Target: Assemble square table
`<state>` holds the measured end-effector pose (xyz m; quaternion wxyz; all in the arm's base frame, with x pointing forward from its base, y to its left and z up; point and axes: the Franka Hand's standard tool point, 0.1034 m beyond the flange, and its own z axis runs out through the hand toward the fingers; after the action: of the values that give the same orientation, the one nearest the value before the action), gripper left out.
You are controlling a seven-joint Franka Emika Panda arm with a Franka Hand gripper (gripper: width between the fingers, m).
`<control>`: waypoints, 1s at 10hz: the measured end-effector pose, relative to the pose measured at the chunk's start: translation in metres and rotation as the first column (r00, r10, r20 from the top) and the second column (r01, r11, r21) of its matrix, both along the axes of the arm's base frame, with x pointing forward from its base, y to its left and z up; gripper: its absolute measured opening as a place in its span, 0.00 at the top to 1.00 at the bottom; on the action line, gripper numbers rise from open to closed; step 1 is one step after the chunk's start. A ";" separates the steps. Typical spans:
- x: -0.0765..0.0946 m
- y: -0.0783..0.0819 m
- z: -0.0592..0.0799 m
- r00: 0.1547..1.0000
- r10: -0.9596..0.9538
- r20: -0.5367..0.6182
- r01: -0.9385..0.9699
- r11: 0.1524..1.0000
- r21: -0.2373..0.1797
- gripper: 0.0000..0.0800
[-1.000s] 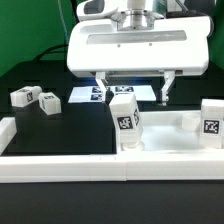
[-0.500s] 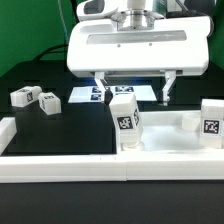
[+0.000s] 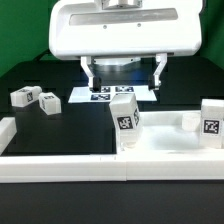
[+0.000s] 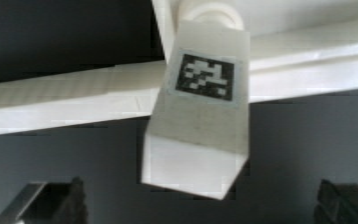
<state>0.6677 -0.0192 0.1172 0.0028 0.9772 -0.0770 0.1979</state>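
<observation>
Gripper (image 3: 124, 86) open and empty, above the upright leg (image 3: 125, 120) at centre on the square panel (image 3: 168, 143). Second leg (image 3: 210, 122) stands at three o'clock. Two loose legs (image 3: 47, 102) at nine o'clock look unfitted; roughly half left.

No words, numbers or brand names are showing. Only black-and-white pattern tags are appearing: on the upright leg (image 3: 124, 120), two loose legs (image 3: 22, 97), the leg at the exterior view's right (image 3: 210, 124) and the marker board (image 3: 105, 95).

Wrist cam: leg (image 4: 197, 125) top in frame between fingers
</observation>
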 end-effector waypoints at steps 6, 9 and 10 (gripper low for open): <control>-0.012 -0.008 -0.009 0.922 -0.012 -0.387 0.082 0.983 0.165 0.19; -0.009 -0.004 -0.015 0.865 0.004 -0.502 0.105 0.977 0.188 0.19; -0.010 -0.004 -0.016 0.864 0.003 -0.503 0.106 0.976 0.188 0.19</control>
<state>0.6581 -0.0235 0.1016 -0.0747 0.9873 -0.1203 -0.0715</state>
